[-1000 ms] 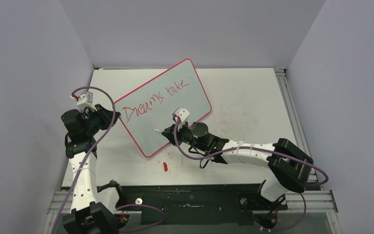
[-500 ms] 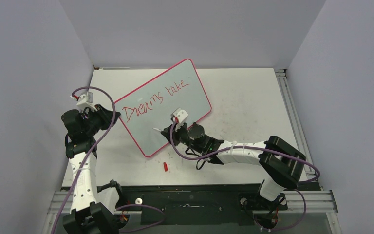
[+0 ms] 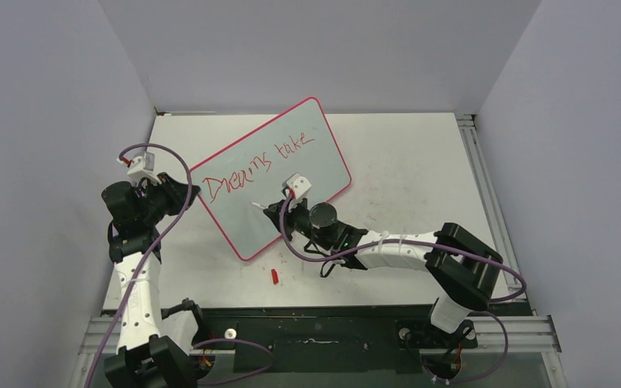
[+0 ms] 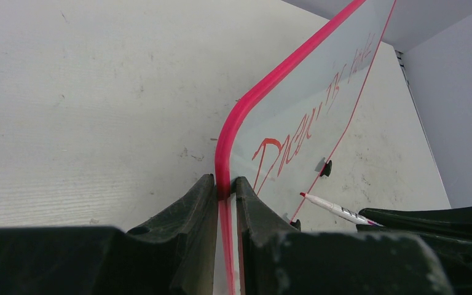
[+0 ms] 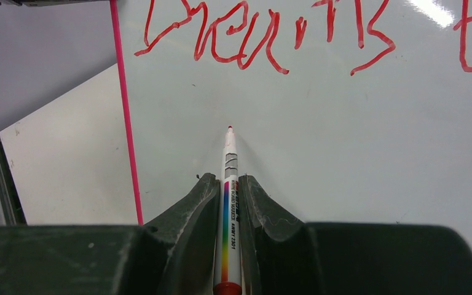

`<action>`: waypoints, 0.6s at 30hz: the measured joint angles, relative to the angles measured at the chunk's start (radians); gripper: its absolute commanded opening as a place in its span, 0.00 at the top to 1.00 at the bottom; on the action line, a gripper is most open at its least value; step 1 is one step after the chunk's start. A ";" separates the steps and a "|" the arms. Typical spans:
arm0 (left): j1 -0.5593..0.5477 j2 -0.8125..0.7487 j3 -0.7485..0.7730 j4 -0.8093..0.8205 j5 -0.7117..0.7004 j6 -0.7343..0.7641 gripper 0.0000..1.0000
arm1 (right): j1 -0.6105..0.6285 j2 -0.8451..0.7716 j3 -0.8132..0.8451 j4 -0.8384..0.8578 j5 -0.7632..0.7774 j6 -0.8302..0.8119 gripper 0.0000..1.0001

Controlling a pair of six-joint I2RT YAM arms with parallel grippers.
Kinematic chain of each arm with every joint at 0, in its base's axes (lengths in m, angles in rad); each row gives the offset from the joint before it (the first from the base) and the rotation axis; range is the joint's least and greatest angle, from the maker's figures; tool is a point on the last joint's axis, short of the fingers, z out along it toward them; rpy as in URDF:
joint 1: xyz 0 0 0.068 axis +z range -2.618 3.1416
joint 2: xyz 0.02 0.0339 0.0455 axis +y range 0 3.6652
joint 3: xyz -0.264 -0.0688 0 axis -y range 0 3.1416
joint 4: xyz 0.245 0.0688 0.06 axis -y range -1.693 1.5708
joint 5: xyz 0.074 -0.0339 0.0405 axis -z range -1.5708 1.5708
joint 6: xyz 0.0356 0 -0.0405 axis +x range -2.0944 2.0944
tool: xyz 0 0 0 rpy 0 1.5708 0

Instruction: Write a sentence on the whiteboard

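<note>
The whiteboard (image 3: 247, 214) lies tilted across the table, grey-white with a red rim, and carries "Dreams take" in red. My left gripper (image 3: 187, 192) is shut on the rim (image 4: 224, 161) at the board's left corner. My right gripper (image 3: 275, 213) is over the board's lower half, shut on a white marker (image 5: 230, 157) with a rainbow stripe. The marker's red tip points at bare board (image 5: 344, 153) below the middle of "Dreams". I cannot tell whether the tip touches the surface. The marker (image 4: 335, 209) also shows in the left wrist view.
A small red marker cap (image 3: 275, 276) lies on the white table (image 3: 420, 162) near the board's lower corner. Grey walls close in the table on three sides. A metal rail (image 3: 477, 162) runs along the right edge.
My right arm has slid a little farther up the board, bringing the marker tip under the middle of "Dreams". The left gripper and the board have not moved.
</note>
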 measured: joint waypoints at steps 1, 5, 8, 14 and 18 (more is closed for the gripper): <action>0.000 0.000 0.000 0.000 0.000 0.000 0.87 | 0.000 0.005 0.005 0.001 0.004 0.000 0.95; 0.000 0.000 0.000 0.000 0.000 0.000 0.87 | 0.000 0.028 0.017 0.005 0.012 0.000 0.95; 0.000 0.000 0.000 0.000 0.000 0.000 0.87 | 0.000 0.041 0.020 0.005 0.017 0.000 0.95; 0.000 0.000 0.000 0.000 0.000 0.000 0.87 | 0.000 0.058 0.037 0.005 0.026 -0.002 0.95; 0.000 0.000 0.000 0.000 0.000 0.000 0.87 | 0.000 0.060 0.053 0.003 0.026 -0.006 0.95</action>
